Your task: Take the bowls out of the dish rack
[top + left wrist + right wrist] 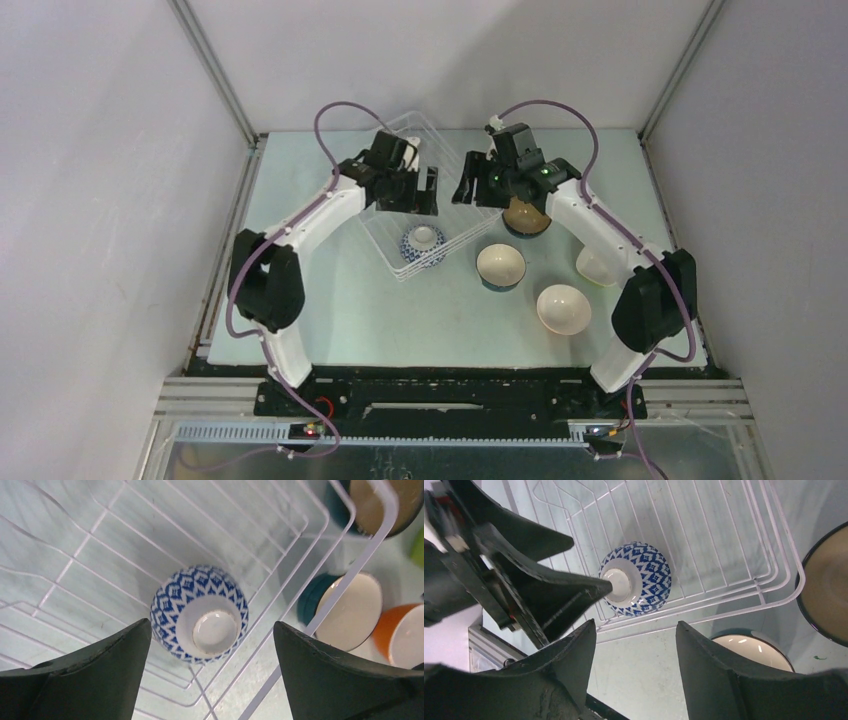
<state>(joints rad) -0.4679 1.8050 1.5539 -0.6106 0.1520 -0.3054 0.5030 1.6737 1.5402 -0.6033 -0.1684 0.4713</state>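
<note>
One blue-and-white patterned bowl (423,243) (199,612) (636,580) lies upside down inside the white wire dish rack (380,245) (320,515) (774,575), near its front corner. My left gripper (418,195) (212,625) hangs open above the rack, the bowl showing between its fingers from above. Just right of it, my right gripper (467,188) (635,625) is open over the rack's right edge and holds nothing. The left gripper's fingers (549,595) show in the right wrist view, close beside the bowl.
Other bowls stand upright on the table right of the rack: a dark one with a brown inside (525,215) (826,585), a teal one (500,265) (350,610), an orange one (562,308) (402,635), and a lime green one (597,265) half under the right arm.
</note>
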